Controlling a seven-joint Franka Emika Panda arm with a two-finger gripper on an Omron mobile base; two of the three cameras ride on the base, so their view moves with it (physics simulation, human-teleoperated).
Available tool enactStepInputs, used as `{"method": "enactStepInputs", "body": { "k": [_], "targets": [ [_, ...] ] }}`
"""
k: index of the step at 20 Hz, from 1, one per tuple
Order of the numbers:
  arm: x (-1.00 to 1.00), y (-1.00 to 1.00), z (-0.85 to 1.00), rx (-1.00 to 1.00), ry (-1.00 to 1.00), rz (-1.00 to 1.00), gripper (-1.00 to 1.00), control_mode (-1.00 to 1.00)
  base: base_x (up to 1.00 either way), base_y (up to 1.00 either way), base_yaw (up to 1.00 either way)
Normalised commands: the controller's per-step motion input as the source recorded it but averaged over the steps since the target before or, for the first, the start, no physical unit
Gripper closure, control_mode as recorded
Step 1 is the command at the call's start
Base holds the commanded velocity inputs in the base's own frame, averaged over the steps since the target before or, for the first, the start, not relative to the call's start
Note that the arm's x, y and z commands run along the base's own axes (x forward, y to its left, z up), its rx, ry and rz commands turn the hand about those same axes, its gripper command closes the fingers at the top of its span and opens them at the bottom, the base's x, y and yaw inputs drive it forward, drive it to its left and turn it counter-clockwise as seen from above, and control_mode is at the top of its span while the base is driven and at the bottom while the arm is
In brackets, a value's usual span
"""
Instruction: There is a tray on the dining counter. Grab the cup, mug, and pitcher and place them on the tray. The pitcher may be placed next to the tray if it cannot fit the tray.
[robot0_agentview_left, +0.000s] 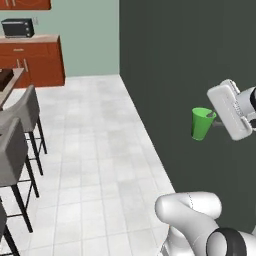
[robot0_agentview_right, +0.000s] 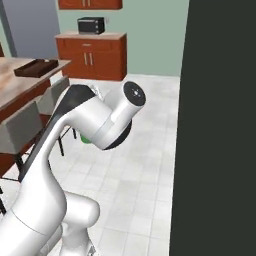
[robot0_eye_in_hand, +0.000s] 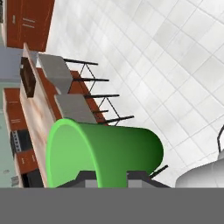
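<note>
Dark brown wood shows at the left, where the low-sided rectangular tray (robot0_agentview_right: 36, 67) lies on the beige-and-brown marbled surface (robot0_agentview_right: 20, 85) of the dining island, grey stools (robot0_agentview_left: 15, 145) lined along it. Farther right, the small bright green tapered cup (robot0_agentview_left: 201, 123) hangs over the white tiled floor (robot0_agentview_left: 100, 150), clamped at its rim by the jaws of the white gripper (robot0_agentview_left: 216, 120).

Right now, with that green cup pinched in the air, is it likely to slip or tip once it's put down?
The cup looks smooth and tapered, so it may slip in the end effector, which grips only its rim. It seems stiff and probably light. Its narrow base suggests it could tip if set down askew.
</note>
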Motion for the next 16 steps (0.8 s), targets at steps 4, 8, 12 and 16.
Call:
{"method": "enactStepInputs", "body": {
  "k": [4, 8, 12, 16],
  "targets": [
    [0.0, 0.0, 0.0, 0.0, 0.0, 0.0, 1.0, 1.0, 1.0, -0.67, 0.19],
    [0.0, 0.0, 0.0, 0.0, 0.0, 0.0, 1.0, 1.0, 1.0, -0.26, 0.36],
    [0.0, 0.0, 0.0, 0.0, 0.0, 0.0, 1.0, 1.0, 1.0, -0.09, 0.44],
    [0.0, 0.0, 0.0, 0.0, 0.0, 0.0, 1.0, 1.0, 1.0, -0.28, 0.48]
  ]
}}
